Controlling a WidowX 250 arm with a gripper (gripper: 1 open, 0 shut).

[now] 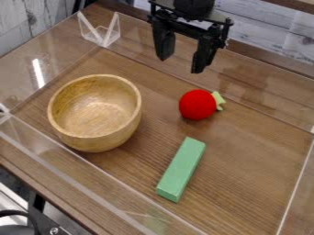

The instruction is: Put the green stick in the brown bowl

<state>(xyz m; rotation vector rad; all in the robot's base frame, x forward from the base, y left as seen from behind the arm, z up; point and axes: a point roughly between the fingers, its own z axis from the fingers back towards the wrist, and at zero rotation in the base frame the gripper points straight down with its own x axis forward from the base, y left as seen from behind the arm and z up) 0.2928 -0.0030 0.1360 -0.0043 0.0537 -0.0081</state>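
Wooden worktop (263,138): brown bowl (95,112) at nine o'clock, green stick (182,169) at five, red fruit (199,104) between. Above, at twelve, the hand (182,53) hangs wide open, empty.

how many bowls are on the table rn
1. The brown bowl sits on the left side of the table, left of the red fruit and up-left of the green stick. Nothing seems to hide another.

A lab bench: clear acrylic walls (50,156) enclose a wooden table (258,138).
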